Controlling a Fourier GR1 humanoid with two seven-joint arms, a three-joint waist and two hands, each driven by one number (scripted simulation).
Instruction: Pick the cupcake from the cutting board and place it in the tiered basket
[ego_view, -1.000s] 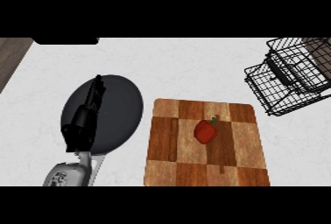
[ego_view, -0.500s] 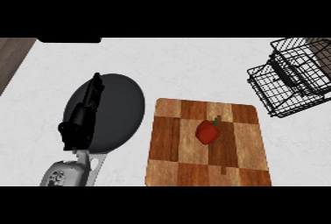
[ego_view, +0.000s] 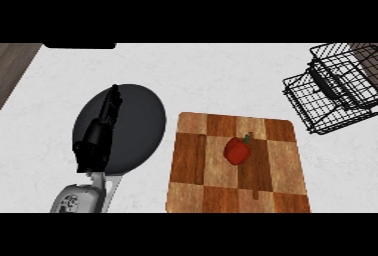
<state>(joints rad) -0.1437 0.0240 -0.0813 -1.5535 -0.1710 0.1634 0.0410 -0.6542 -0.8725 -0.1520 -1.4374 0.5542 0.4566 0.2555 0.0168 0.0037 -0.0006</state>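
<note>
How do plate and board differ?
The plate is dark grey and round; the board is checkered brown wood and rectangular. The left robot hand is over the plate; a red pepper lies on the board. Both lie flat on the white counter.

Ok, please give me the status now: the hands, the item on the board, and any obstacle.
Left hand open, over dark plate; right hand not visible. Red pepper, not cupcake, sits on cutting board. Tiered basket far right, path unobstructed.
</note>
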